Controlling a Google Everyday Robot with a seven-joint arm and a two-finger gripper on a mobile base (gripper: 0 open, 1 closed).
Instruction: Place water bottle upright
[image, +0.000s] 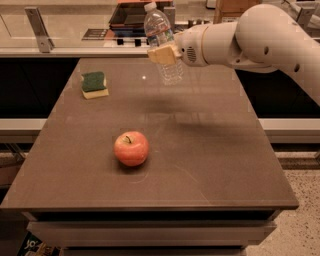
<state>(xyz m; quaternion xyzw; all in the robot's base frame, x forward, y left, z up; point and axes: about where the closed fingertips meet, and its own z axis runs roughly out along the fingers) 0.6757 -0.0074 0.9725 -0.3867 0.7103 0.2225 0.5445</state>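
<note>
The water bottle (164, 42) is clear ribbed plastic with a white cap on top. It hangs nearly upright, leaning a little to the left, above the far middle of the brown table (200, 150). My gripper (163, 53) comes in from the right on a white arm and is shut on the water bottle around its middle. The bottle's base is above the tabletop, not touching it.
A red apple (131, 148) lies toward the table's front, just left of the middle. A green and yellow sponge (94, 84) lies at the far left. A counter with a dark tray (132, 17) runs behind the table. My white arm (260, 37) fills the upper right.
</note>
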